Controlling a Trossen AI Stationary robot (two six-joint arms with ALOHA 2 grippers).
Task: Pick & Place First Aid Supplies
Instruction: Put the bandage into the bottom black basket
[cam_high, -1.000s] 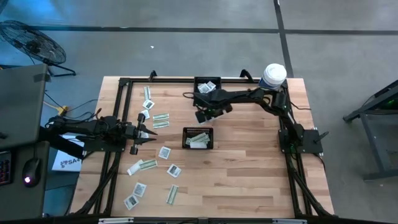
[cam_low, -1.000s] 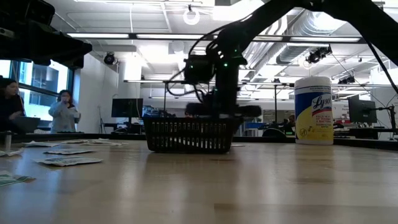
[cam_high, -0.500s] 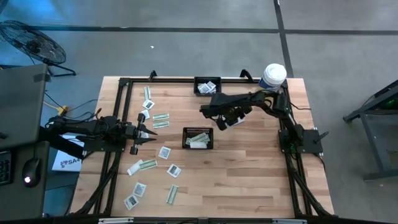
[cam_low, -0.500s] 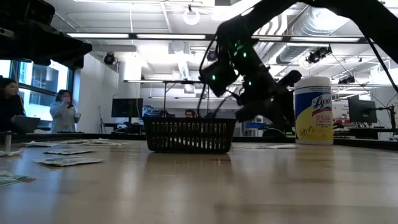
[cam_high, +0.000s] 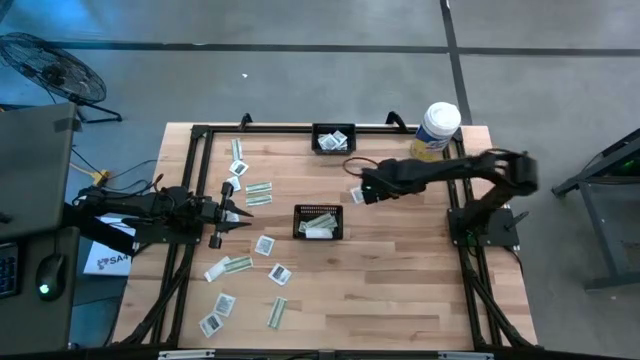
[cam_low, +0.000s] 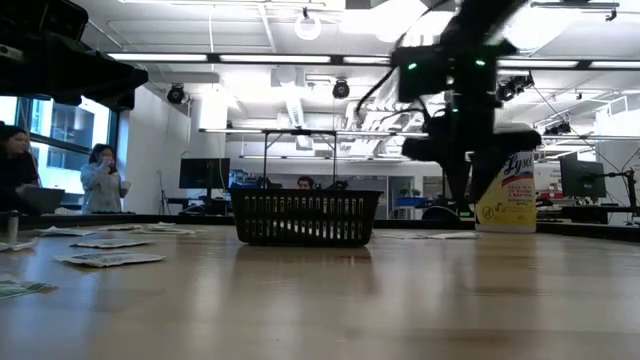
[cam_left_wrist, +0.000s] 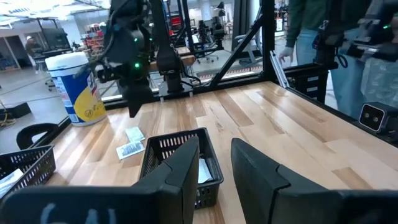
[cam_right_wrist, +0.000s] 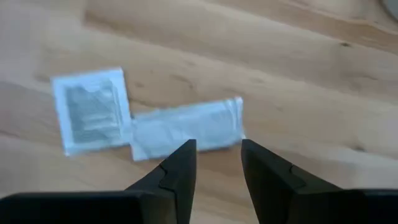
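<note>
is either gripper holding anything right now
No. The right gripper is open and empty above two packets on the table; the left gripper holds nothing either.

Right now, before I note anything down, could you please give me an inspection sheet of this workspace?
Surface: pale wooden tabletop inside a black metal frame.
Job's things: small flat paper packets scattered on the left half; one white square packet touching a narrow pale strip under the right claw; more in the black rectangular basket at centre and the black basket at the far edge.
Clutter: tall white-and-yellow cylindrical canister.
Grippers: left claw at the table's left side, open, empty; right claw open above the pair.
Cables: thin reddish-brown cable beside the right arm.
Surroundings: people beyond the table.
</note>
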